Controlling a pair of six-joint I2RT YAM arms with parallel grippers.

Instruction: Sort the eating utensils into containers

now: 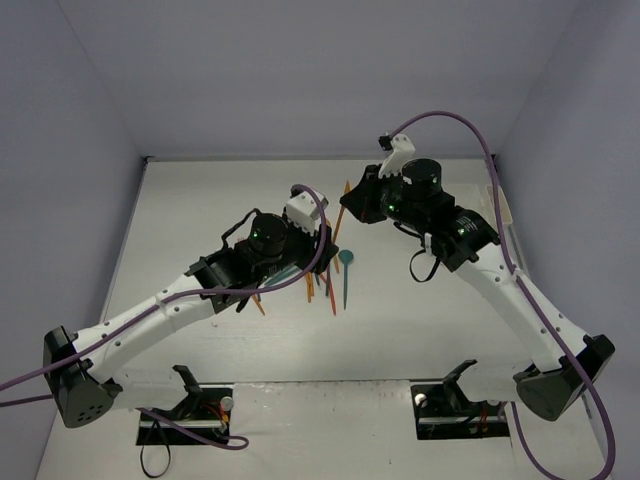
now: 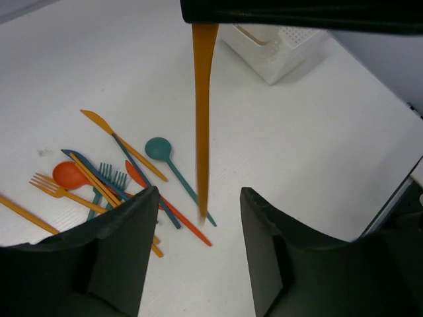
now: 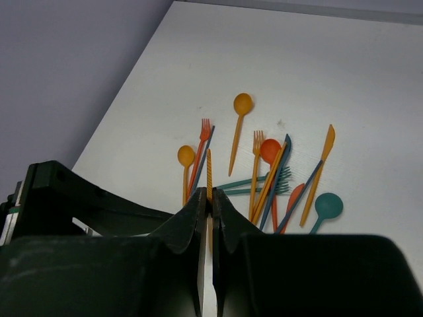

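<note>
Right gripper (image 3: 210, 198) clamped shut on an orange knife (image 2: 200, 119); left gripper (image 2: 199, 198) half open, holding nothing.
The knife hangs near upright, its serrated blade poking out past the right grip. Its lower tip sits between the left jaws, clear of both. From the left wrist, the white compartment holder (image 2: 277, 56) is at 1 o'clock. The loose utensils (image 2: 99, 178) lie on the white table (image 2: 297, 165) at 9 o'clock, a teal spoon (image 2: 158, 148) nearest the knife.
</note>
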